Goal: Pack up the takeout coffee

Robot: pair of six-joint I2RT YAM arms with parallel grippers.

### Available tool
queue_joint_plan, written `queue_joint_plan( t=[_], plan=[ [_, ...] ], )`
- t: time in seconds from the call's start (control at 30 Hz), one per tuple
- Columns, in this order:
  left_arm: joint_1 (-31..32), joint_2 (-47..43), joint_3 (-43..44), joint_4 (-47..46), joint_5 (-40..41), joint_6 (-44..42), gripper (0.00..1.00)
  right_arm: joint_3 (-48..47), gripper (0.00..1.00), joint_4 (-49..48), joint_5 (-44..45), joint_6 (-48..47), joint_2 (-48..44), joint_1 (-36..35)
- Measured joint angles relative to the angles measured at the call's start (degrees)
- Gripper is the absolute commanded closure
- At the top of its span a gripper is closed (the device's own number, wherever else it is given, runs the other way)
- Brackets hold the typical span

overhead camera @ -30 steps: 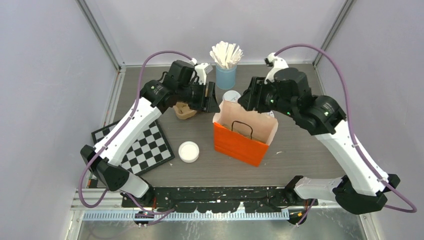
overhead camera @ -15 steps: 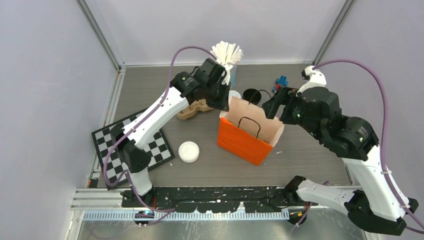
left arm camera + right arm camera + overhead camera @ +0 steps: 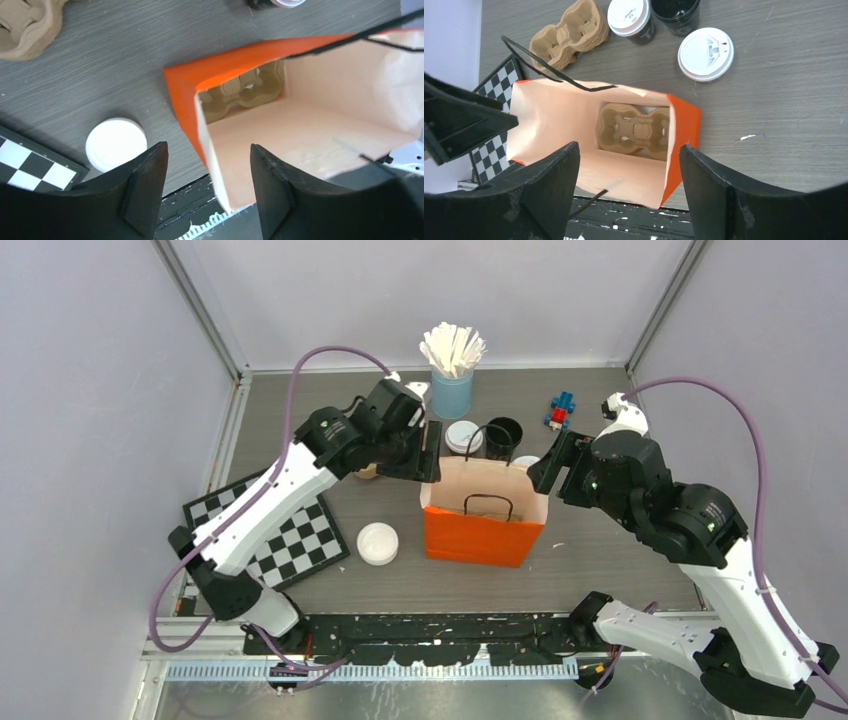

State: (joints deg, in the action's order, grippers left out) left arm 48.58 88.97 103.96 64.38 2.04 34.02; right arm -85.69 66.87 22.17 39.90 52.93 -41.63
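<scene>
With left gripper [image 3: 207, 152] and right gripper [image 3: 629, 152] both gaping empty, grab the lidded cup [image 3: 629, 15] at the bag's [image 3: 480, 535] far side and lower it upright into the tray [image 3: 634, 127].

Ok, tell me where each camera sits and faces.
Top external: above, behind the bases, looking down on the table; left arm, right arm show.
Left wrist: looking down at the open orange bag; left end effector shows.
Right wrist: looking down into the bag; right end effector shows.
Shared: both wrist views see the cup carrier inside the bag.
</scene>
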Motion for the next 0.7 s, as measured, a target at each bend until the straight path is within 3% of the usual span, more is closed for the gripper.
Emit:
queue_joint_plan(
  t=[0.2,0.33,0.57,0.63,0.7],
  plan=[
    [-1.9,-5.8,-6.3,-2.4,-2.1,-0.4,0.42,0.6,0.26,-0.1,0.0,4.0,0.7,0.0],
    [-3.0,-5.9,-8.5,-3.4,-4.1,0.0,0.51,1.4,0.26,-0.1,0.6,5.7,0.6,0.0],
    [-3.7,-4.7,-9.3,-7.9,-7.5,-0.5,0.57,1.9,0.29,-0.9,1.0,5.4,1.2,0.0],
    [-3.7,-3.5,-9.3,-8.5,-7.8,-1.0,0.64,1.9,0.28,-1.7,1.0,4.6,1.5,0.0],
    [-3.7,-1.9,-9.2,-8.3,-7.9,-1.5,0.8,1.9,0.28,-2.6,1.0,3.8,1.8,0.0]
  ],
)
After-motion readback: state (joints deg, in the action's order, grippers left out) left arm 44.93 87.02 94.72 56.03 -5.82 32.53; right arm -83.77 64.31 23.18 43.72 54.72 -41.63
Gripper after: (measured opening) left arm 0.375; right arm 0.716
